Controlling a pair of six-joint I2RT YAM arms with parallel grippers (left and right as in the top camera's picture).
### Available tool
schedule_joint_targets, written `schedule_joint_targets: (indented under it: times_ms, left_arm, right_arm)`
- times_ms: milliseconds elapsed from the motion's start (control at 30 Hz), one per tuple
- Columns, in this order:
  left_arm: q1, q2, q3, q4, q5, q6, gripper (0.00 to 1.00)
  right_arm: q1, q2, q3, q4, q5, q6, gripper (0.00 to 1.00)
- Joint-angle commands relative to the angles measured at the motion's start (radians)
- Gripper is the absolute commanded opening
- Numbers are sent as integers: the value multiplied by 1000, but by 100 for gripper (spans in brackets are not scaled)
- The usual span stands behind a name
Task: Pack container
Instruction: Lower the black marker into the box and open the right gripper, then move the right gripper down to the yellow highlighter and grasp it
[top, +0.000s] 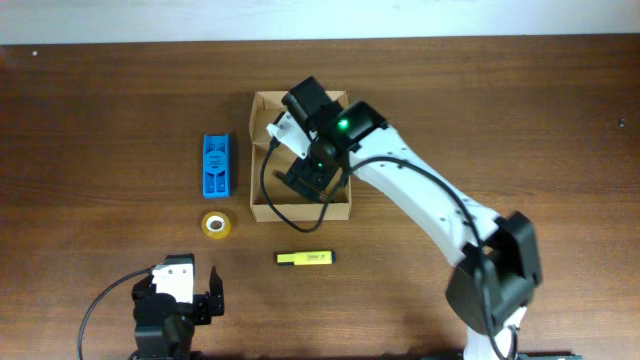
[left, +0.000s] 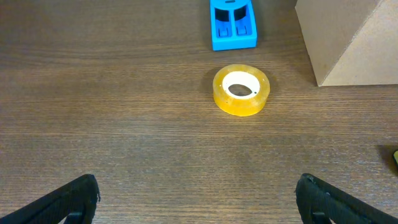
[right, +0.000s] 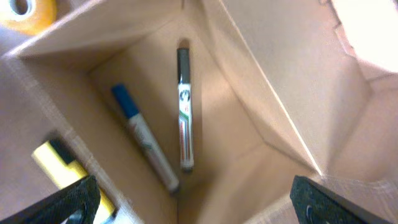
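Note:
The tan cardboard container (top: 262, 205) stands open in the middle of the table; its corner shows in the left wrist view (left: 339, 43). My right gripper (top: 312, 175) is open and empty above its inside (right: 249, 124). Two markers lie on its floor, one with a blue cap (right: 143, 140) and one dark-capped (right: 185, 112). A yellow highlighter (top: 304, 258) lies on the table in front of the box, also in the right wrist view (right: 65, 171). A yellow tape roll (top: 216, 224) (left: 241, 89) and a blue plastic item (top: 215, 164) (left: 232, 23) lie left of the box. My left gripper (top: 190, 300) is open and empty, near the front edge.
The brown wood table (top: 100, 120) reaches to a pale wall at the back. The right arm (top: 430, 210) stretches from the front right over the box. A black cable loops beside the left arm's base (top: 105, 295).

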Motion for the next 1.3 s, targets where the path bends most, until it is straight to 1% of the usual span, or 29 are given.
schedule_joint_targets:
  times_ms: [0, 133, 233, 367, 467, 600, 733, 900, 1267]
  left_arm:
    - [-5, -6, -8, 3, -14, -10, 100]
    - [-5, -6, -8, 3, -14, -10, 100]
    - [-5, -6, -8, 3, -14, -10, 100]
    - [-5, -6, -8, 3, -14, -10, 100]
    - [-5, -6, -8, 3, -14, -10, 100]
    - [-5, -6, -8, 3, -14, -10, 99]
    - [-5, -6, -8, 3, -14, -10, 100]
    - [-5, -6, -8, 3, -14, -10, 100]
    - [-5, -6, -8, 3, -14, -10, 100]
  right_arm:
    - [5, -87, 25, -66, -54, -74, 99]
    - [6, -156, 20, -141, -130, -91, 99]
    - [6, -228, -13, -168, -136, -98, 99]
    - [6, -348, -126, -160, -155, -126, 99]
    - [6, -433, -251, -143, -188, -145, 99]
    - [27, -488, -369, -132, -238, -149, 99]
    - [121, -488, -423, -120, -213, -174, 99]
    - [230, -451, -447, -80, -42, -174, 99]
    - [255, -244, -447, -35, -69, -171, 100]
